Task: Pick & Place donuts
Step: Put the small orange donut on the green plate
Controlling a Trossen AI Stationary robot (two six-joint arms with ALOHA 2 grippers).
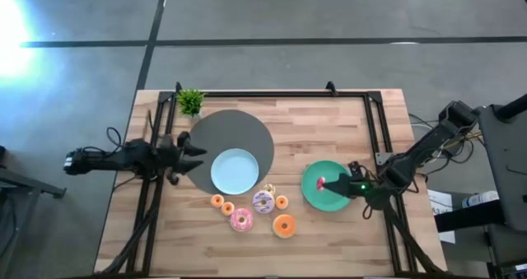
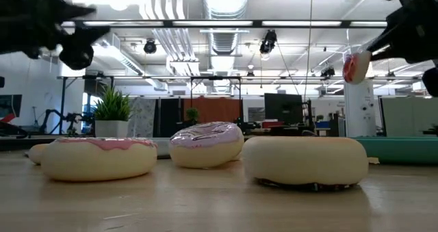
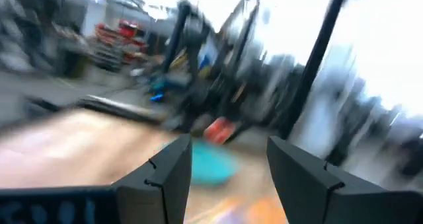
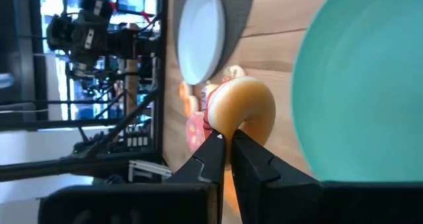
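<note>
- High view: the right end effector [image 1: 336,183] holds a red donut [image 1: 323,183] over the green plate [image 1: 313,192]; the other donuts [image 1: 263,201] lie well apart from the green plate, beside the blue plate [image 1: 233,171]
- Low view: the red donut [image 2: 350,66] hangs high above the worktop [image 2: 205,204]; dropped from there it may bounce off the green plate
- Left wrist view: the left end effector [image 3: 228,168] is open, holding nothing
- Right wrist view: the fingers [image 4: 215,159] pinch only the ring's edge, so it may slip

Take the blue plate [image 1: 234,171] as your landmark: several donuts [image 1: 263,202] crowd the wood just in front of it, blocking low passes. The plant [image 1: 191,102] stands behind it. The green plate [image 1: 326,186] to its right is bare under the right gripper [image 1: 332,182].
</note>
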